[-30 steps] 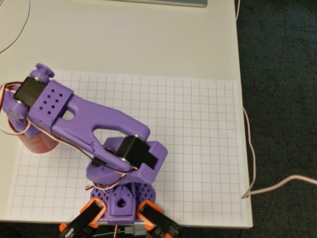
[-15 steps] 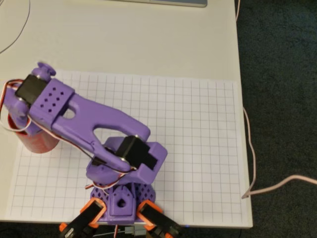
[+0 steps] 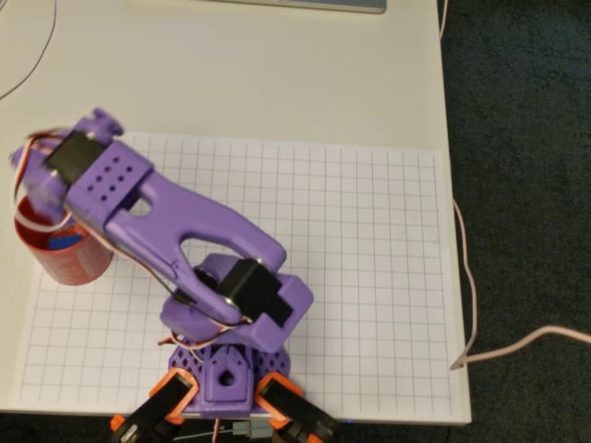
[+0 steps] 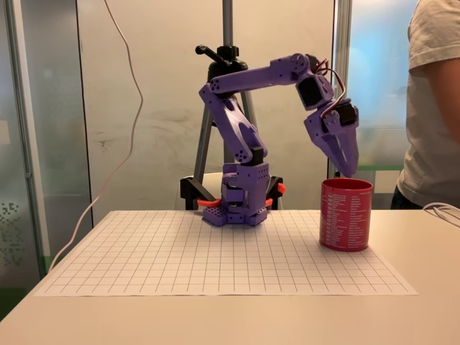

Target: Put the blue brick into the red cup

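Note:
The red cup [image 3: 66, 260] stands at the left edge of the grid mat, and in the fixed view the red cup [image 4: 346, 215] is on the mat's right side. Inside it, the overhead view shows a patch of the blue brick [image 3: 63, 242] lying low in the cup, partly under the purple wrist. My gripper [image 4: 348, 171] points down just above the cup's rim, shut, with nothing between its fingers.
The white grid mat [image 3: 351, 258] covers most of the table, with the arm's base [image 3: 226, 369] at its near edge. A person [image 4: 431, 108] stands behind the table by the cup. A cable [image 3: 471, 277] hangs off the table's right edge.
The wrist has shifted slightly over the cup's mouth. The blue brick now shows inside the cup, where the arm covered it before.

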You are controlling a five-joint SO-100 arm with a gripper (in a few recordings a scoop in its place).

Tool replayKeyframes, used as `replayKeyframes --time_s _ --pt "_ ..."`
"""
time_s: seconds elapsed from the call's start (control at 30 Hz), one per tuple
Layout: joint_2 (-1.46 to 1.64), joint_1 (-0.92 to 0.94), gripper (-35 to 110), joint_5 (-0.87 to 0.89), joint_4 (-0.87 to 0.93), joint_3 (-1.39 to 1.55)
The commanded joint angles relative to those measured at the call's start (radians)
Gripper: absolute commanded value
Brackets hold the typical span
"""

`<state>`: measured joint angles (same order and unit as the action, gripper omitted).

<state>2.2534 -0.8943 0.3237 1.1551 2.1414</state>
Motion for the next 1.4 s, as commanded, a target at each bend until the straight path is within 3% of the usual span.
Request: replayKeyframes --time_s 0.0,0.27,0.43,0.83,1.03,1.37 --pt "0.018 0.301 0 -0.075 -0.178 0.044" --pt "0.044 0.850 0 -0.235 -0.571 0.069" --pt "0.215 0.989 0 -0.299 -0.611 0.091" --pt "1.022 0.885 0 -0.360 -0.313 0.244" --pt "1.048 0.851 0 -0.341 -0.247 0.305" --pt "1.049 0.802 0 -0.301 -0.247 0.739"
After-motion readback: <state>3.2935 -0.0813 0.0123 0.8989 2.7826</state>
